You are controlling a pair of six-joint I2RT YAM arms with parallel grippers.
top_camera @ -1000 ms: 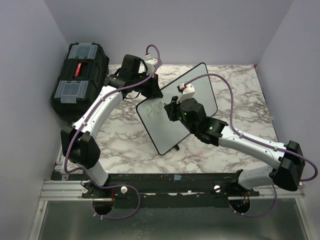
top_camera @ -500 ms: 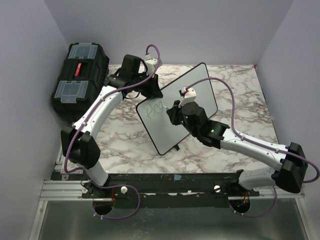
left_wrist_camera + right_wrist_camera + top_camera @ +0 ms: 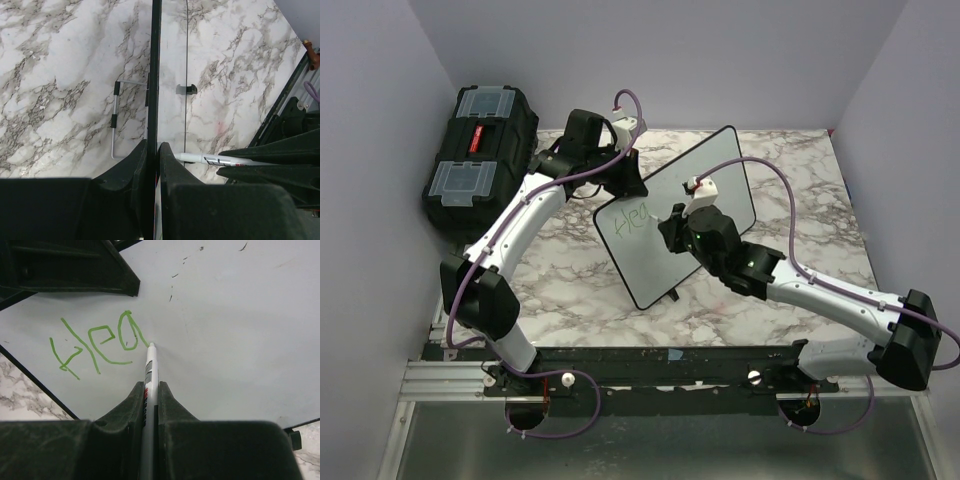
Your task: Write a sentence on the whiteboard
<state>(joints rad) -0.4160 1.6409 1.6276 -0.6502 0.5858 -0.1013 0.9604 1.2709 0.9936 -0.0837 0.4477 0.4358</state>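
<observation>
The right pincer (image 3: 150, 389) is clamped on the marker pen (image 3: 149, 365), fingers flat against the barrel. The tip reaches out ahead and touches the whiteboard (image 3: 230, 315) just past the last stroke of the sentence (image 3: 95, 342), so far a few green letters up and left of the tip. The pen looks light, smooth and round, so it could twist or slide back under writing pressure. A hold low on the barrel, near the tip as here, seems right.

The left pincer (image 3: 153, 150) is closed on the board's thin black edge. The panel runs straight away from its fingers, tilted up on a wire stand (image 3: 115, 131) that rests on the bench (image 3: 60, 65) beyond. The board looks stiff but thin and light, with a glossy face. Propped like this it would likely rock or skid under the pen's push, so gripping the rim, clear of the writing area, is sensible. A black toolbox (image 3: 480, 140) sits off the left pincer's outer side, well apart.
</observation>
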